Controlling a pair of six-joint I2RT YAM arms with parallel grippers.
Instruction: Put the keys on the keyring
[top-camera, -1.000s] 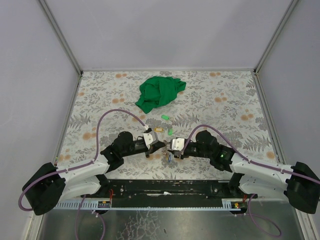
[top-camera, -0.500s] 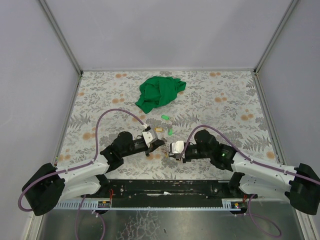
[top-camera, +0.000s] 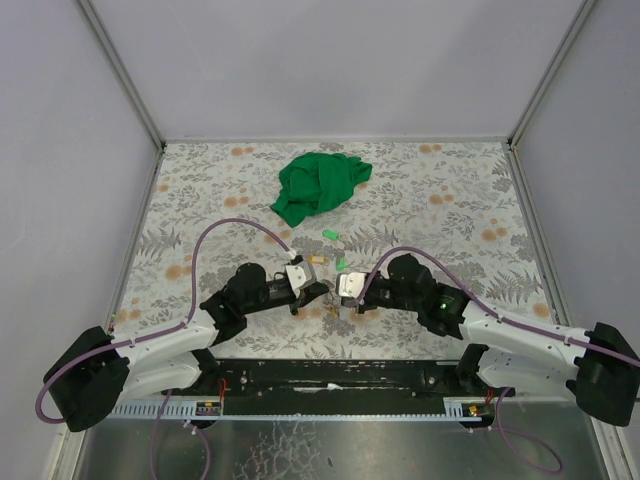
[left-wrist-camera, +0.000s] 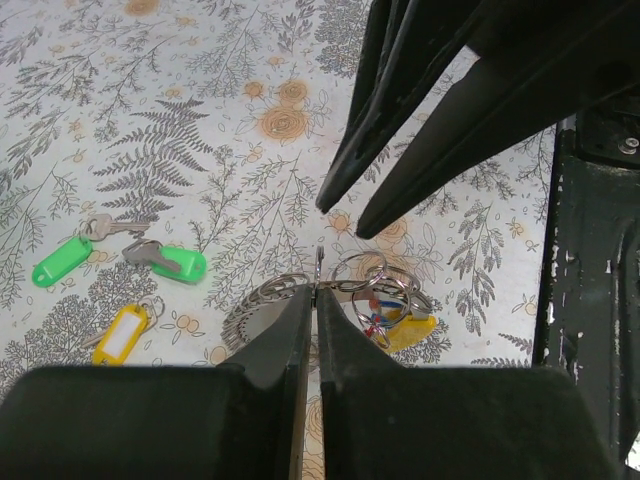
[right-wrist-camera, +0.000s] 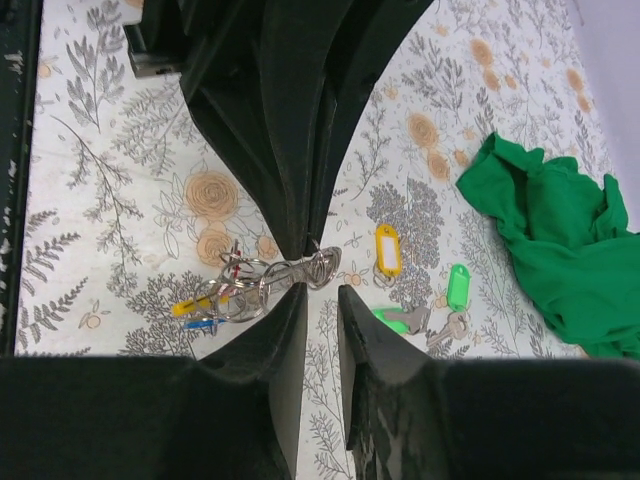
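My left gripper (left-wrist-camera: 317, 290) is shut on the keyring (left-wrist-camera: 372, 272), a bundle of thin silvery wire loops held well above the table. From the loops hang keys with yellow, blue and red tags (left-wrist-camera: 402, 326). My right gripper (right-wrist-camera: 322, 292) faces it tip to tip, jaws a little apart with nothing between them; the keyring (right-wrist-camera: 322, 268) lies just beyond its fingertips. Loose on the table are two green-tagged keys (left-wrist-camera: 62, 260) (left-wrist-camera: 176, 263) and a yellow-tagged key (left-wrist-camera: 120, 335). In the top view both grippers (top-camera: 322, 293) (top-camera: 338, 296) meet at the table's near middle.
A crumpled green cloth (top-camera: 318, 185) lies at the back of the floral table (top-camera: 450, 210). The black base rail (top-camera: 330, 375) runs along the near edge. Grey walls close in the left, right and far sides.
My right gripper's jaws have narrowed, and it has shifted slightly away from its base toward the left gripper's tips. The left gripper has kept still, shut on the keyring.
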